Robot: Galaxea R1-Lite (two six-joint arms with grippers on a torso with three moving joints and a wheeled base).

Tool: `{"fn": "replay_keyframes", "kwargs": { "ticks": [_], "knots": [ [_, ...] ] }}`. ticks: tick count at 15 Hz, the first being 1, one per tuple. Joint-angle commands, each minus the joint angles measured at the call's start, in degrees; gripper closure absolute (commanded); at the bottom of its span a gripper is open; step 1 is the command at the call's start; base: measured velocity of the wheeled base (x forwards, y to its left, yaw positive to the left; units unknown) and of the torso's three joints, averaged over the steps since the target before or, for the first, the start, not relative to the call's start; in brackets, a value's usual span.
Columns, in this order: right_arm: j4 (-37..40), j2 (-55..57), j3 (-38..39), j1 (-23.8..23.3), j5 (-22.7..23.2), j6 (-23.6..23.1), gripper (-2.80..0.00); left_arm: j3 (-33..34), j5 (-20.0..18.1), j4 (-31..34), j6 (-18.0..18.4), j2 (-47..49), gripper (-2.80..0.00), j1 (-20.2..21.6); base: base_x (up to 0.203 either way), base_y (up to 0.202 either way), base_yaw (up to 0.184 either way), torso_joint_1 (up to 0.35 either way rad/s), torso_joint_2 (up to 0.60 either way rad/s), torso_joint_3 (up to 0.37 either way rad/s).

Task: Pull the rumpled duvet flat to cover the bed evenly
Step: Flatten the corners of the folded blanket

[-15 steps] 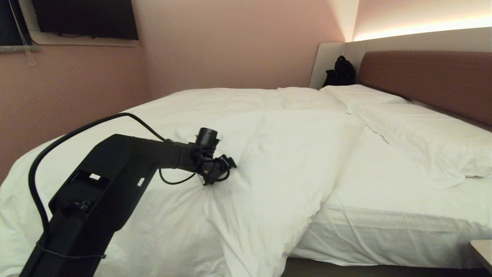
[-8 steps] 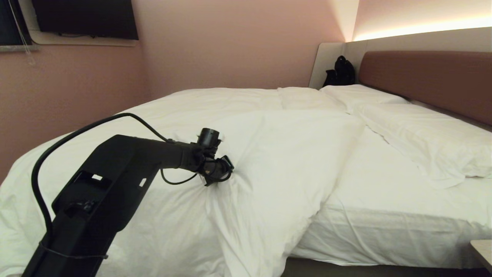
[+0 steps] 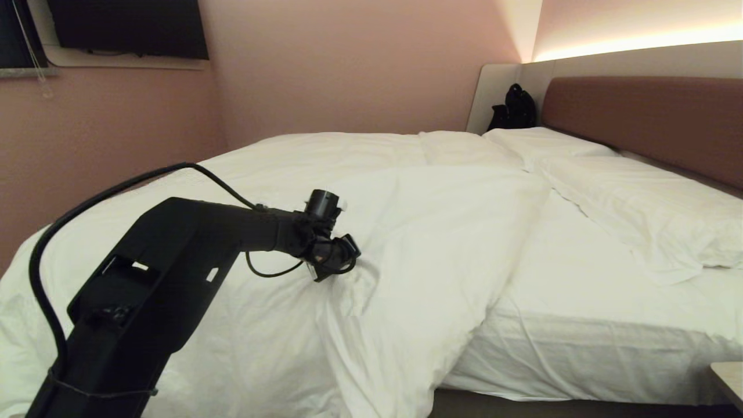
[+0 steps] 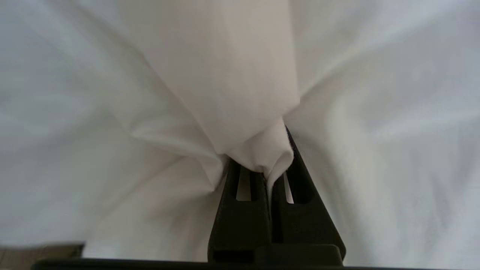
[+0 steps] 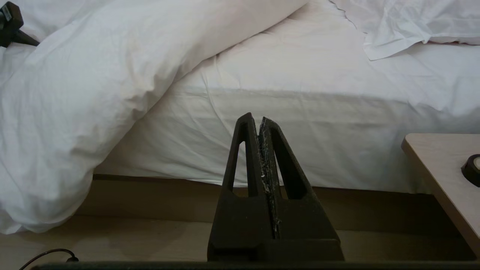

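No legible text, label, brand, number or sign in any view.

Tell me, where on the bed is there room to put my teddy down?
The best bare patch is the flat sheet between the bunched duvet and the pillows, running to the near edge of the bed. The duvet side is crowded: fabric is heaped there and the left gripper is pinching a fold. The pillows fill the headboard end.
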Motion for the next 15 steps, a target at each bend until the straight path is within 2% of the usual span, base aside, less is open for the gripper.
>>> {"fn": "replay_keyframes", "kwargs": {
  "ticks": [1, 4, 9, 15],
  "knots": [
    [0.0, 0.0, 0.0, 0.0, 0.0, 0.0, 0.0, 1.0, -0.2, 0.8, -0.8, -3.4, 0.0, -1.5, 0.0, 0.0, 0.0, 0.0, 0.0, 0.0],
    [0.0, 0.0, 0.0, 0.0, 0.0, 0.0, 0.0, 6.1, -0.7, 1.8, -2.2, -10.8, 0.0, -8.2, 0.0, 0.0, 0.0, 0.0, 0.0, 0.0],
    [0.0, 0.0, 0.0, 0.0, 0.0, 0.0, 0.0, 12.7, -2.2, 1.9, -4.1, -17.8, 0.0, -19.5, 0.0, 0.0, 0.0, 0.0, 0.0, 0.0],
    [0.0, 0.0, 0.0, 0.0, 0.0, 0.0, 0.0, 14.0, -7.7, 4.5, -7.9, -23.9, 0.0, -27.0, 0.0, 0.0, 0.0, 0.0, 0.0, 0.0]
  ]
}}
